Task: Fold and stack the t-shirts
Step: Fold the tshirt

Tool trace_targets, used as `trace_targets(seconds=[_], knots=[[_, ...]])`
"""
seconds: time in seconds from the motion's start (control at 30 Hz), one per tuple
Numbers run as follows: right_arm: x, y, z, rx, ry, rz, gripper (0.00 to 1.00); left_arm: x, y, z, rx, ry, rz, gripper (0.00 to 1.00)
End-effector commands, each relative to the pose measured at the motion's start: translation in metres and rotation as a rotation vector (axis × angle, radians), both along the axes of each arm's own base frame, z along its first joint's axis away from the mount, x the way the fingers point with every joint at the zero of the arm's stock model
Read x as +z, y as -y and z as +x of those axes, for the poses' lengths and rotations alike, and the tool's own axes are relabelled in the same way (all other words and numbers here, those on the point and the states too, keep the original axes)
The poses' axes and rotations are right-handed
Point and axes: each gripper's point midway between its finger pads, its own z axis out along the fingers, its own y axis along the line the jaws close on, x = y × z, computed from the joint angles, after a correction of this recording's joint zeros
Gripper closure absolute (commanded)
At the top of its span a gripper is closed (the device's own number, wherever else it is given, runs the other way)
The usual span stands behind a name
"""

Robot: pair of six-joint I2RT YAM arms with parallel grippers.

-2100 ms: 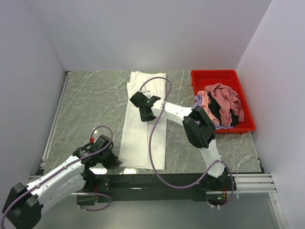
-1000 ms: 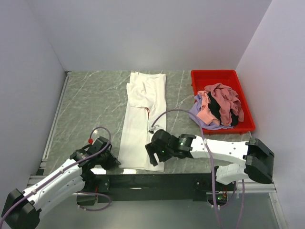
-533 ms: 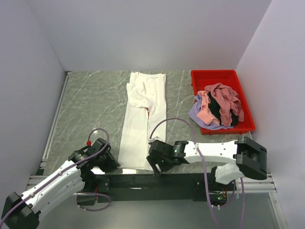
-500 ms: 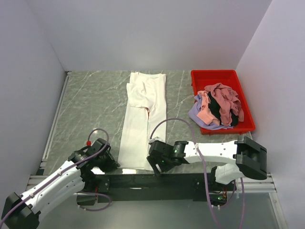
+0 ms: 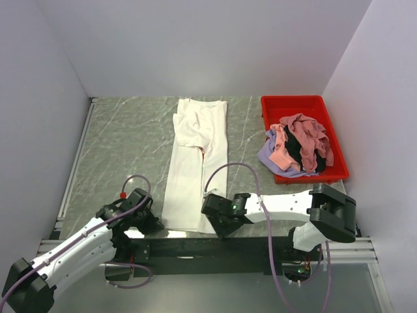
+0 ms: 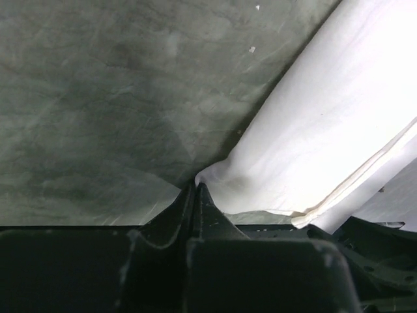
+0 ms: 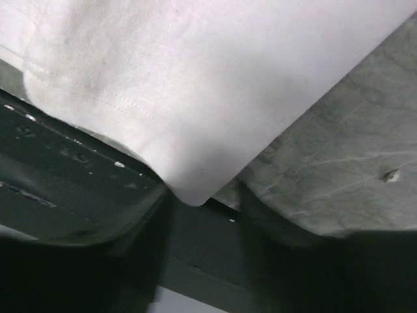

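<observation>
The white t-shirt point(image 5: 195, 163) lies as a long strip on the bench point(image 5: 124, 143), its long axis running from the far edge to the near edge. The left fingers point(image 6: 186, 208) pinch its near-left corner. The right fingers point(image 7: 140, 225) stand apart around its near-right corner.

Soft, even overhead light kept the top view sharp. Both wrist views were dim, blurred along the bottom; the white t-shirt point(image 6: 339, 117) seemed overexposed.

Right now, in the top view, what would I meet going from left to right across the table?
The left tool → white t-shirt → right tool → red bin.
</observation>
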Motion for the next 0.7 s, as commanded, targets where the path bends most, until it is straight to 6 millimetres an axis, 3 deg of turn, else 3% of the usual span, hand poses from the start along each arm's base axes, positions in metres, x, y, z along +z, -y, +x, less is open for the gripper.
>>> trace_targets(seconds=[0.0, 0.03, 0.07, 0.43, 0.67], knots=[[-0.001, -0.006, 0.005, 0.0, 0.024, -0.006, 0.57, 0.004, 0.002, 0.005, -0.014, 0.026, 0.001, 1.0], [-0.001, -0.007, 0.007, -0.004, 0.033, -0.011, 0.7, 0.005, 0.002, 0.006, -0.014, 0.03, 0.003, 1.0], [-0.001, -0.006, 0.008, -0.015, 0.034, -0.02, 1.0, 0.008, 0.001, 0.007, -0.01, 0.042, 0.002, 1.0], [0.033, -0.019, 0.029, -0.015, 0.129, 0.043, 1.0, 0.041, 0.014, 0.025, -0.008, 0.17, -0.091, 1.0], [0.066, -0.025, 0.078, -0.104, 0.22, 0.099, 1.0, 0.067, 0.018, 0.055, 0.018, 0.252, -0.048, 1.0]])
